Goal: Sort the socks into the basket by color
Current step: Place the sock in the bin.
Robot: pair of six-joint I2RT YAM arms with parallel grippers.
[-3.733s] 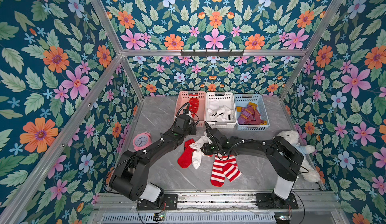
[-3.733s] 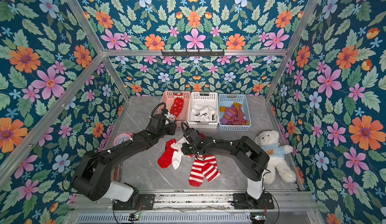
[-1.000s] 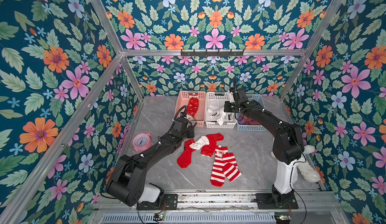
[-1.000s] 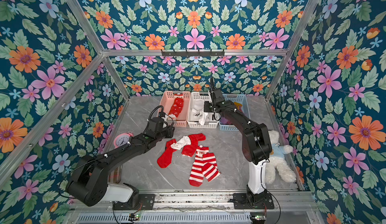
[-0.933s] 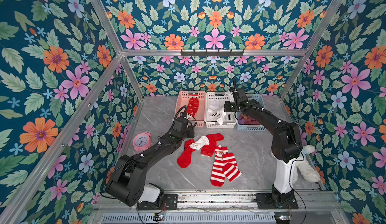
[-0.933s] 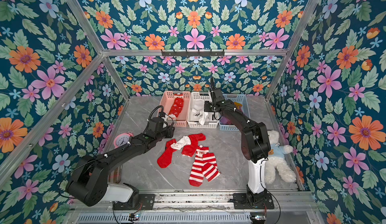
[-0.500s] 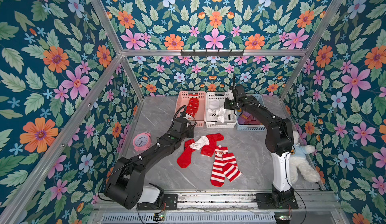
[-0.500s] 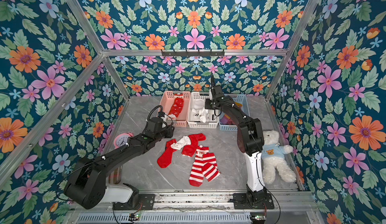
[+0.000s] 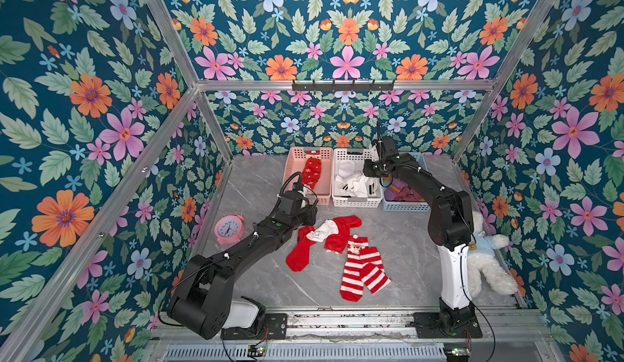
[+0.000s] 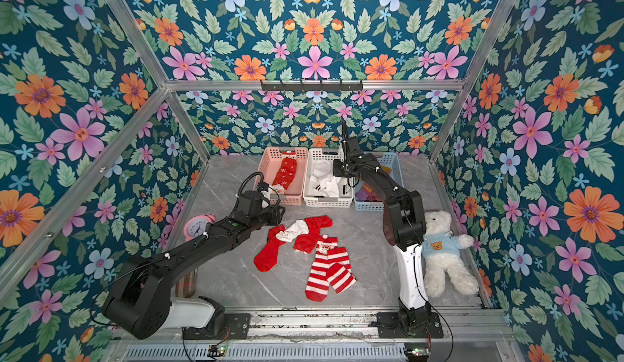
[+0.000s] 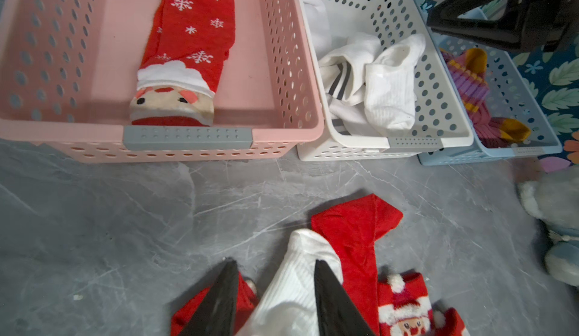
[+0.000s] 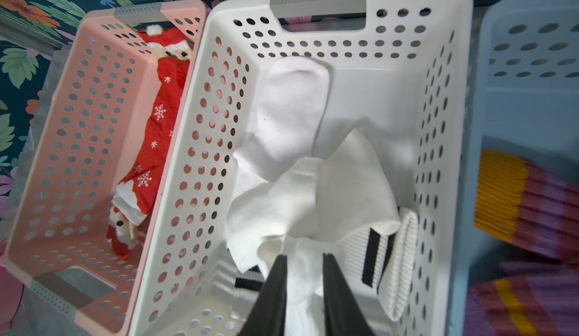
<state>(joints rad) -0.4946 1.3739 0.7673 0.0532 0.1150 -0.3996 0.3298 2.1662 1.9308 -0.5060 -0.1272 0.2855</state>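
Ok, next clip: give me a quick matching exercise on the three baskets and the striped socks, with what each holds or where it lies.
Things:
1. pink basket
2. white basket
3. blue basket
4. striped socks

States:
a. holds purple-and-mustard socks
b. lie on the table
c. holds a red snowflake sock
d. holds white socks

Pairs: 1-c, 2-d, 3-a, 4-b.

The white basket (image 11: 404,11) is showing smooth perforated plastic, the socks (image 11: 388,99) ribbed soft cloth, the counter (image 11: 94,209) faintly glossy marbled stone.
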